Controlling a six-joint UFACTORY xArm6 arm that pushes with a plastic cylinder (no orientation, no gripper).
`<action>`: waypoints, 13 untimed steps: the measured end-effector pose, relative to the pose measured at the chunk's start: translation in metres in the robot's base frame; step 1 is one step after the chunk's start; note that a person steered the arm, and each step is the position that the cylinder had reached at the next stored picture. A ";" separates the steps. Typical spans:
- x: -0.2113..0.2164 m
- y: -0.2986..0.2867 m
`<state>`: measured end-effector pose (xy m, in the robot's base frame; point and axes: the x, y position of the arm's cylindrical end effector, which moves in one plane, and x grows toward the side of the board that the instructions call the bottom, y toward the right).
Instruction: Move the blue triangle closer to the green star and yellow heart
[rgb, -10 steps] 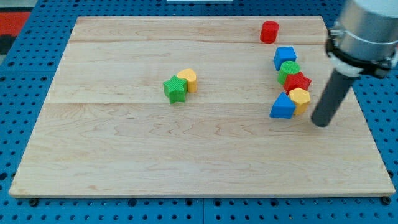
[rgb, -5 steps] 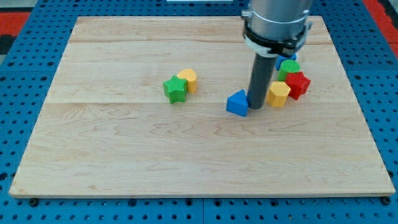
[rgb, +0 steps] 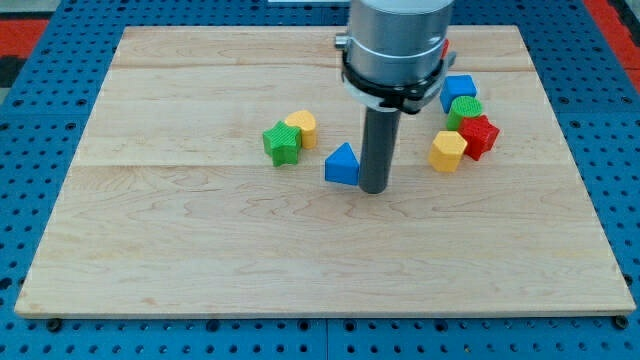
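The blue triangle (rgb: 342, 165) lies near the board's middle. My tip (rgb: 374, 188) touches its right side. The green star (rgb: 282, 143) and the yellow heart (rgb: 302, 129) sit together just left of the triangle and a little higher, with a small gap between the heart and the triangle. The rod rises from the tip toward the view's top.
A cluster sits at the right: a yellow block (rgb: 448, 151), a red star (rgb: 478, 136), a green block (rgb: 464, 110) and a blue cube (rgb: 458, 90). A red block is mostly hidden behind the arm at the top. The wooden board (rgb: 200, 250) lies on a blue pegboard.
My tip has swept left across the board, pushing the blue triangle from the right cluster to near the green star and yellow heart. The yellow block shifted left a little.
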<state>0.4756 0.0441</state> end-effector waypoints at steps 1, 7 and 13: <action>-0.015 -0.023; -0.039 -0.025; -0.042 -0.029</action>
